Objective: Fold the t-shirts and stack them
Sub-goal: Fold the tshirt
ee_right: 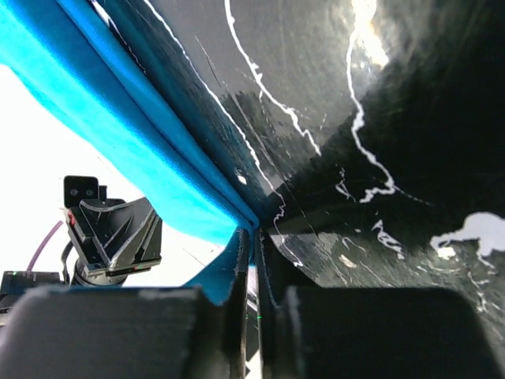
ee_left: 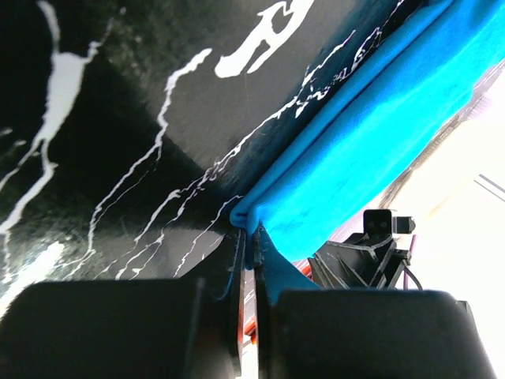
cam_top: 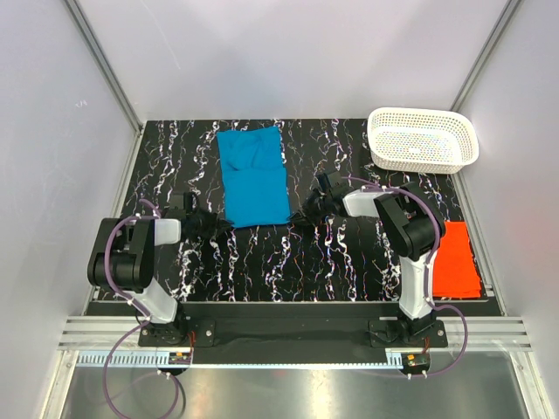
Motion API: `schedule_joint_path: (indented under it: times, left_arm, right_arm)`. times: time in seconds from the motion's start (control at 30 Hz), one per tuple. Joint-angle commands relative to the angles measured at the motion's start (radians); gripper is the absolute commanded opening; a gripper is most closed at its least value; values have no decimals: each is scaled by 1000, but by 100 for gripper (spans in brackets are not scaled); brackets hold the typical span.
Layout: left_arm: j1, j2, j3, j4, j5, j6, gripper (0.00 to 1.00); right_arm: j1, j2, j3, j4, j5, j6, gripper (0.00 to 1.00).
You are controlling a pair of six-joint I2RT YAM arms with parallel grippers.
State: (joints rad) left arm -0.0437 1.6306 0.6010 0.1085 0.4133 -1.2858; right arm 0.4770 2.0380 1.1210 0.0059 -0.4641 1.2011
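Black table (cam_top: 262, 271) veined with white, spread beneath both the left end effector (cam_top: 216, 222) and the right end effector (cam_top: 306, 212), running on past them to every side. Glossy in both wrist views, with pale glare patches close by. White perforated basket (cam_top: 423, 140), upright, open side up, well beyond the right end effector and off to its right, at the table's far corner. Pale walls (cam_top: 288, 61) beyond and to both sides. Silver metal rail (cam_top: 288, 334) along the near edge, well behind both end effectors. Slanted metal posts (cam_top: 103, 65) rising from the far corners.
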Motion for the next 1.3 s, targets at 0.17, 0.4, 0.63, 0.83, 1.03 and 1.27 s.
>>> schedule_joint_path:
  times: [0.17,0.4,0.63,0.83,1.03,1.27]
  left_arm:
    - [-4,26,22,-72,-10,75,0]
    - [-97,-84,-53,-84,-39,40,0]
    - [-275,-345,-234,-95,-137,-78,0]
    - [-450,-752,-398,-252,-263,-227,0]
    - [-616,-1063,-402,-527,-378,-303,0]
    - [-768,-1198,-298,-682,-441,-340,0]
  right_arm:
    - [-24,-30,-29,-40,39,-84,0]
    - [-26,-185,-167,-43,38,-144,0]
    - [-25,-403,-389,-46,21,-176,0]
    - [32,-657,-564,-113,38,-170,0]
    - [121,-944,-678,-234,90,-121,0]
    - [247,-1145,-687,-366,116,-75,0]
